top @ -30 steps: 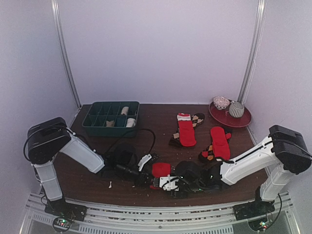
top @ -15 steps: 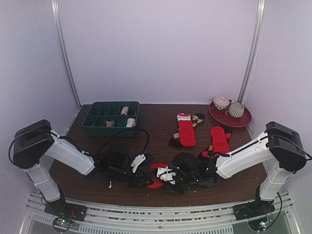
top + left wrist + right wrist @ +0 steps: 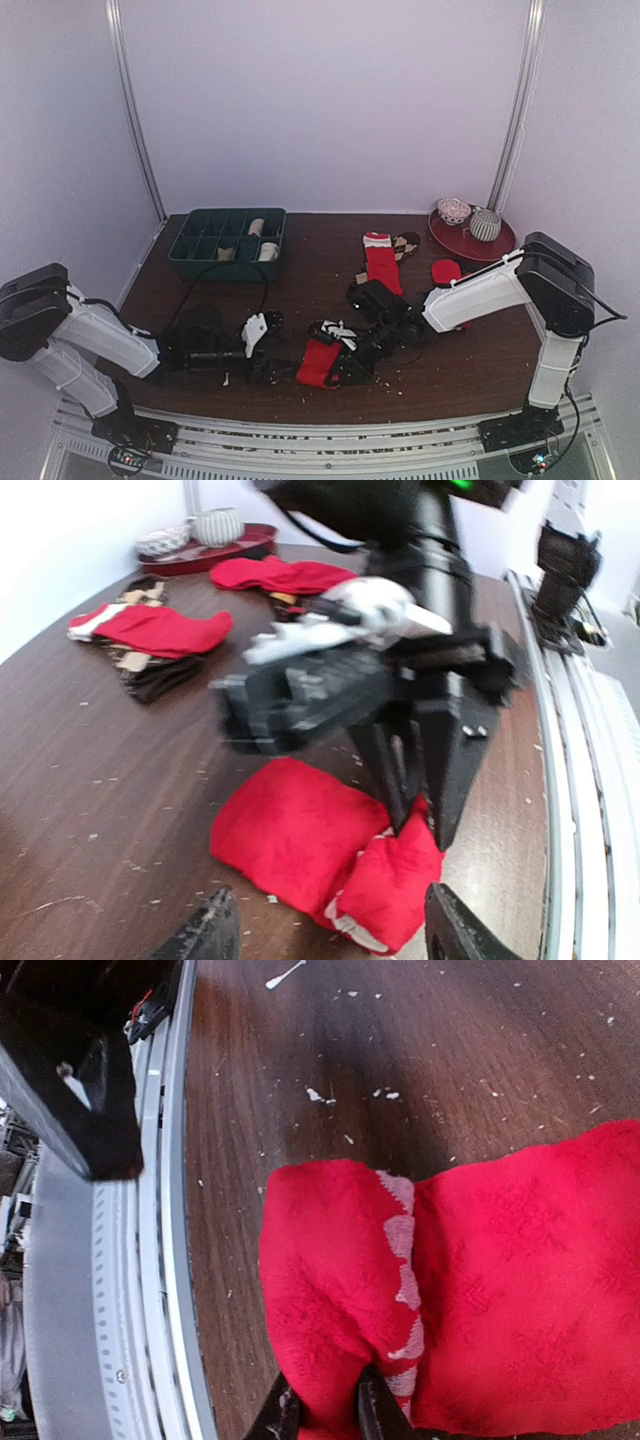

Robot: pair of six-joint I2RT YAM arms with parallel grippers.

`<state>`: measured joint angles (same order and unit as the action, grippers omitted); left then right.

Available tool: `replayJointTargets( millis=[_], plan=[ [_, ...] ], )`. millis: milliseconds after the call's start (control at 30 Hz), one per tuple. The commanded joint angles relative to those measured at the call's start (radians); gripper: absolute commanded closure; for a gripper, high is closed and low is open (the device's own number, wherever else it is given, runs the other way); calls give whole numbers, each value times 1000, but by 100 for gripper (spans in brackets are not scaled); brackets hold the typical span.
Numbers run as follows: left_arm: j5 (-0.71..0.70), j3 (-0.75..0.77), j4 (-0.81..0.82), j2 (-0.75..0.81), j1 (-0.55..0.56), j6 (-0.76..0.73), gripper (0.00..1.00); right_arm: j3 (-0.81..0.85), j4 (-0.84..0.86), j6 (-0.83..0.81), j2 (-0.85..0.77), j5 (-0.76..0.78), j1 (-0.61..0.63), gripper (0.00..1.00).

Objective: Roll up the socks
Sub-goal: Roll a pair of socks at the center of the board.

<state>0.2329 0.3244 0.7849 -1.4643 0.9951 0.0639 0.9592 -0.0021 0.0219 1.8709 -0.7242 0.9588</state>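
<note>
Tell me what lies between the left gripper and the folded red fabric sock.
Only a sliver of bare, crumb-flecked brown wooden table separates the left gripper and the red sock, shown in the left wrist view.

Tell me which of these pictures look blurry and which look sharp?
Left wrist view: the right claw is smeared, while the red sock below it is crisper. Right wrist view: the sock's weave is sharp. Top view: even light, no glare, slightly soft.
</note>
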Motion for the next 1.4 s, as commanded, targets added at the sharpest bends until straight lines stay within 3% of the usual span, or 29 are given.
replayJointTargets(
  millis=[0,400,667,867,900,967,1067,1200,1267,1367],
  plan=[
    [129,38,137,-126,23,-81,38,-10,-362,-6,120,-95,-22,83],
    [143,106,110,-288,82,-67,41,27,-417,-48,206,-114,-85,84],
    [162,130,110,-343,93,-39,66,38,-422,-50,222,-102,-96,84],
    [192,153,56,-360,93,-25,90,39,-412,-36,217,-72,-95,83],
    [184,153,53,-366,93,-12,100,41,-407,-31,214,-63,-96,83],
    [190,139,62,-372,91,15,100,40,-388,-23,199,-47,-96,81],
    [191,118,59,-379,82,102,100,5,-267,7,113,-26,-96,74],
    [266,100,9,-402,49,261,100,-142,72,80,-135,97,-90,61],
    [315,84,12,-403,42,353,100,-232,258,65,-276,185,-64,52],
    [354,86,-42,-406,32,445,100,-324,406,-33,-439,298,-13,47]
  ],
)
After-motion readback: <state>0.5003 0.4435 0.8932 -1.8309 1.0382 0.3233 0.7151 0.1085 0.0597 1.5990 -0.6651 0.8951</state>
